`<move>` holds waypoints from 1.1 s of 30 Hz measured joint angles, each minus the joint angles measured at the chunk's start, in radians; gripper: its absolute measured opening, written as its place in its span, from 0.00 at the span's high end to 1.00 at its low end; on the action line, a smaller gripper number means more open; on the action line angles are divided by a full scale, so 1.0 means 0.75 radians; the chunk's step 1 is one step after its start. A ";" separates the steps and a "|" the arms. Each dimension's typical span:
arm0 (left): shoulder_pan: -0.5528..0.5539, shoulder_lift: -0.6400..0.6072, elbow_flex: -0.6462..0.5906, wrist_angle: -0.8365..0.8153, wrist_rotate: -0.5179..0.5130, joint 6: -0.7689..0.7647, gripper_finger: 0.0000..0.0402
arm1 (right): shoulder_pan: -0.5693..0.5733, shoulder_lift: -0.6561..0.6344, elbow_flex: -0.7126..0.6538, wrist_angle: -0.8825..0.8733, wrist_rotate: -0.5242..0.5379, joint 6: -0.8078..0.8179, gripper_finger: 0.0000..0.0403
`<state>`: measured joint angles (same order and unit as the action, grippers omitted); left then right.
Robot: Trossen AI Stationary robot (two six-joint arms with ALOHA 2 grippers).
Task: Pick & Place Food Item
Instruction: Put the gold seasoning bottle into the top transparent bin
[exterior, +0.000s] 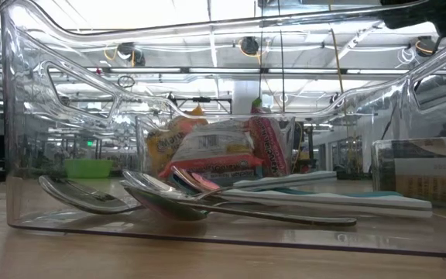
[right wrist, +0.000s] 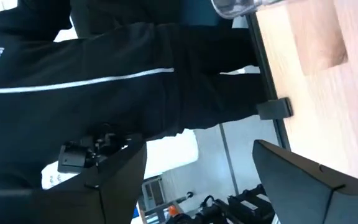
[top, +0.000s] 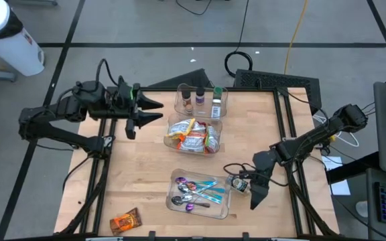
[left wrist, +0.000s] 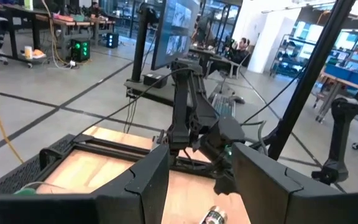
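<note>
Right gripper (top: 254, 198) beside the spoon tray (top: 224, 209), fingers spread wide, nothing between. Left gripper (top: 151, 110) raised just left of the snack bin, fingers parted, empty. Snack wrappers (exterior: 221, 151) blurred behind clear plastic.

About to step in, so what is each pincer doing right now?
Left pincer: open, empty, raised beside the snack bin.
Right pincer: open, holding nothing, by the spoon tray.

From straight overhead we see the whole table (top: 139, 194). At tabletop level we look close through the cutlery bin (exterior: 207, 194), shared with the overhead view (top: 200, 194). Each wrist camera faces past its fingers into the room.
</note>
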<state>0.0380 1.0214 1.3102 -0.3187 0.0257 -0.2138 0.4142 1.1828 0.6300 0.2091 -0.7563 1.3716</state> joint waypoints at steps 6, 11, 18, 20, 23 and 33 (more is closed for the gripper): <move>0.000 0.016 0.000 -0.002 0.000 -0.002 0.55 | -0.012 0.000 0.000 -0.021 0.173 -0.073 0.29; 0.000 0.033 0.001 -0.003 0.000 -0.012 0.55 | -0.011 0.000 0.000 -0.029 0.239 -0.154 0.32; 0.000 0.050 0.000 0.013 -0.001 -0.023 0.55 | 0.000 0.001 0.024 -0.044 0.250 -0.186 0.37; 0.000 0.047 0.000 0.025 -0.001 -0.023 0.55 | 0.000 0.000 0.055 -0.034 0.281 -0.192 0.38; 0.001 0.045 0.000 0.034 -0.001 -0.018 0.55 | -0.001 0.000 0.112 -0.076 0.323 -0.221 0.40; 0.001 0.047 0.000 0.042 -0.001 0.013 0.55 | 0.039 0.002 0.581 -1.038 0.613 -0.596 0.43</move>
<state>0.0387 1.0565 1.3102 -0.2871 0.0250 -0.2038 0.4437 1.1840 1.0659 -0.5693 -0.2968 0.9248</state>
